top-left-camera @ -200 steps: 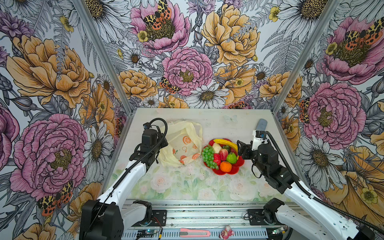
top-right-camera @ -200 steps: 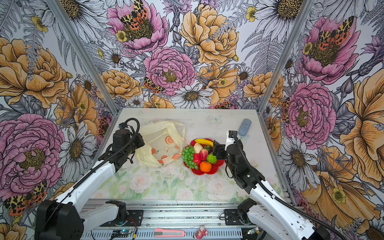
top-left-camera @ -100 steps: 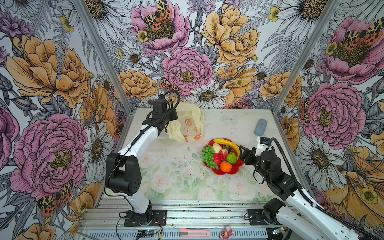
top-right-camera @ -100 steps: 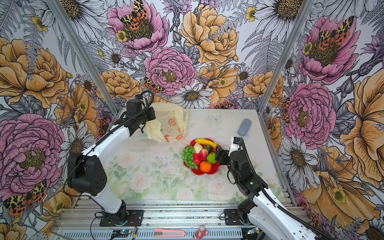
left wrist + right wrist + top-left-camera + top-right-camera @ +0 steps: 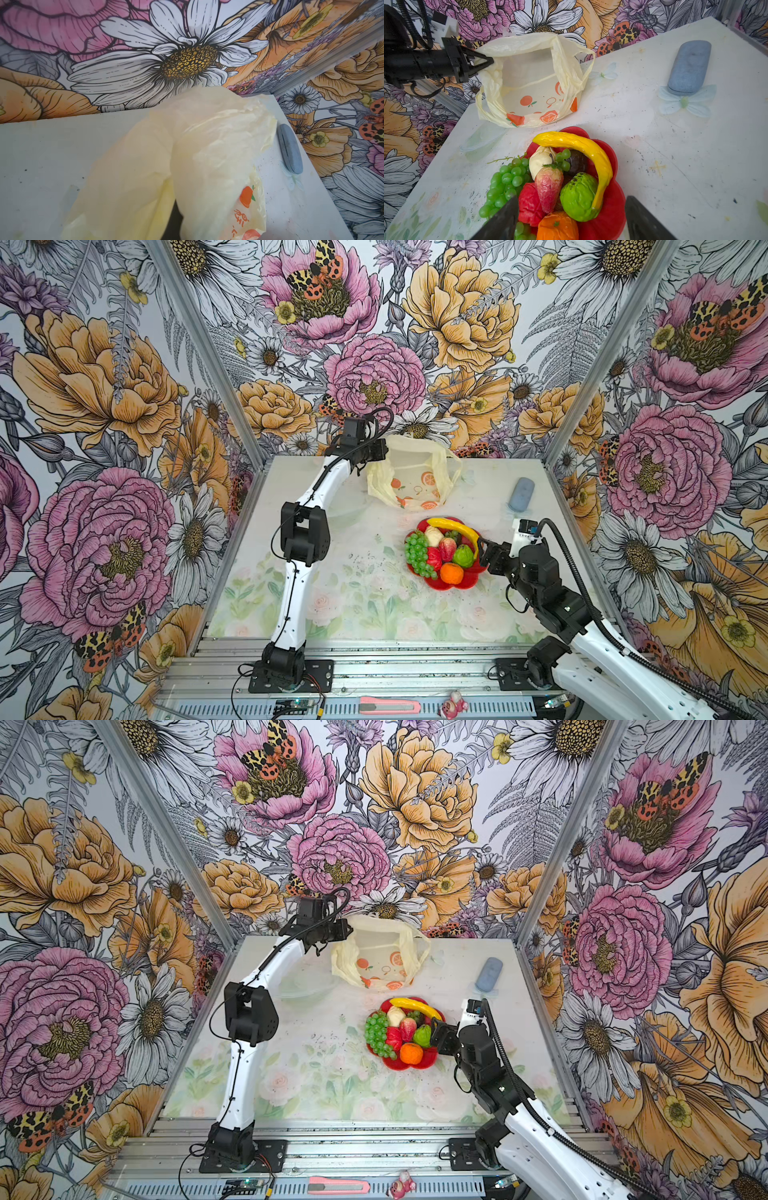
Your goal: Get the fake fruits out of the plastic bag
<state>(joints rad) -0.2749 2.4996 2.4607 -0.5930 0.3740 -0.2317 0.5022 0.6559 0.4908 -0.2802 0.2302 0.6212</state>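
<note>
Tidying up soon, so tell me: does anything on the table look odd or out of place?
The plastic bag is held up, crumpled, by the left end effector, and dark specks dot the middle of the table.

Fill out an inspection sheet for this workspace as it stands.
Surface: pale tabletop, scuffed, with scattered dark specks.
Job's things: plastic bag at the back, mouth open, no fruit seen inside; fake fruits piled on red plate.
Clutter: blue-grey block; pink box cutter and pink figurine on the front rail.
End effectors: left end effector shut on the bag's rim; right end effector open by the plate, holding nothing.
Cables: black cable looped over the left wrist; ribbed hose along the right arm.
Surroundings: floral wall panels.
</note>
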